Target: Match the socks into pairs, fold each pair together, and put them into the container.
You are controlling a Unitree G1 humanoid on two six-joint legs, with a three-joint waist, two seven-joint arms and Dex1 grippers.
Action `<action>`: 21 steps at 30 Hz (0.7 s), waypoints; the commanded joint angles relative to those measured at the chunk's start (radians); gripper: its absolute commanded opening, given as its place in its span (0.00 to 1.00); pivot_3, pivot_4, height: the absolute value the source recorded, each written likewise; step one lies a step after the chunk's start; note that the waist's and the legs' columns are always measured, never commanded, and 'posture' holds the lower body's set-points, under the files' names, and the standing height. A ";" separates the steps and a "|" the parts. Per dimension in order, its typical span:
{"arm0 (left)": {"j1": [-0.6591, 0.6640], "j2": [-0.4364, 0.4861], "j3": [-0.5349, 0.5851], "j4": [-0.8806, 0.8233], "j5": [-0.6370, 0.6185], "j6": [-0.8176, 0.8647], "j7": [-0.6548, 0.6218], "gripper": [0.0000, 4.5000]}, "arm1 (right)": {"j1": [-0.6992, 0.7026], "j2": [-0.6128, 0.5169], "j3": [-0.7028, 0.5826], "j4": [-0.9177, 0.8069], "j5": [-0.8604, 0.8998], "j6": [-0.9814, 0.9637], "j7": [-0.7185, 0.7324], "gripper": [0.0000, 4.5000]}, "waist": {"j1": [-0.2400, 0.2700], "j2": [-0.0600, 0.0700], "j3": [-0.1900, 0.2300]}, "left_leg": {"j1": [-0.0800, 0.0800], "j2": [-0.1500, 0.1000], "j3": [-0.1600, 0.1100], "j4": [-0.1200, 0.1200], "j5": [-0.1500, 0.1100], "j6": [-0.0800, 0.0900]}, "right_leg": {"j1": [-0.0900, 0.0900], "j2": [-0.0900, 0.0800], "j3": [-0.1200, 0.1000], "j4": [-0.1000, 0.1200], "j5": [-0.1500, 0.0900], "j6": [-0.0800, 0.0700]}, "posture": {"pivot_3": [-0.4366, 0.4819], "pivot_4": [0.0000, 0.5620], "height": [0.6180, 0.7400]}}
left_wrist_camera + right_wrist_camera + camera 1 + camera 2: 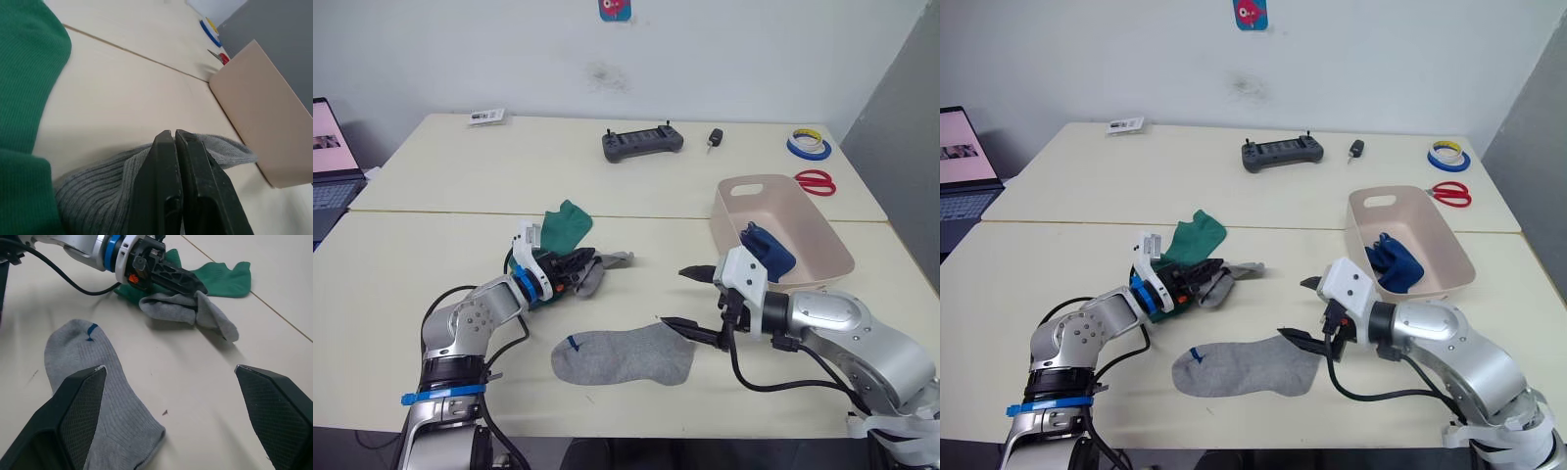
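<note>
One grey sock (622, 357) with a blue toe mark lies flat near the table's front edge. My right gripper (674, 297) hangs open just right of its cuff end, holding nothing. A second grey sock (190, 313) sits crumpled further left, and my left gripper (590, 259) is shut on it. Green sock fabric (566, 225) lies behind and under that gripper. The pale pink container (759, 183) stands at the right with dark blue socks (769, 250) inside.
Across the far table are a dark handheld controller (642, 143), a key fob (715, 139), tape rolls (808, 145), red scissors (816, 182) and a small card (487, 117). A laptop (333, 166) sits at the far left. A seam joins the two tables.
</note>
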 commanded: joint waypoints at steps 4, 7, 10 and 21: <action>0.002 -0.006 0.021 -0.113 -0.020 -0.010 -0.023 0.28 | -0.028 0.018 0.031 -0.007 -0.035 -0.033 -0.008 1.00 | 0.000 0.000 0.000 | 0.000 0.000 0.000 0.000 0.001 -0.002 | 0.000 0.000 0.000 0.000 0.000 0.000 | 0.48 0.27 1.00; 0.009 -0.001 0.016 -0.134 -0.019 -0.010 -0.039 0.50 | -0.031 0.023 0.041 -0.004 -0.045 -0.036 -0.007 1.00 | 0.000 0.000 0.000 | 0.000 0.000 0.000 0.000 0.001 -0.002 | 0.000 0.000 0.000 0.000 0.000 0.000 | 0.48 0.27 1.00; 0.018 0.015 0.014 -0.172 -0.028 -0.003 -0.060 0.71 | -0.033 0.025 0.046 -0.007 -0.047 -0.035 -0.010 1.00 | 0.000 0.000 0.000 | 0.000 0.000 0.000 0.000 0.001 -0.002 | 0.000 0.000 0.000 0.000 0.000 0.000 | 0.48 0.27 1.00; 0.111 0.325 -0.303 -0.225 0.506 -0.684 -0.488 1.00 | -0.046 0.037 0.048 -0.006 -0.052 -0.024 -0.024 1.00 | 0.004 0.001 0.001 | 0.001 -0.001 0.002 -0.004 0.001 -0.003 | 0.000 0.000 0.001 -0.002 0.000 0.000 | 0.48 0.27 1.00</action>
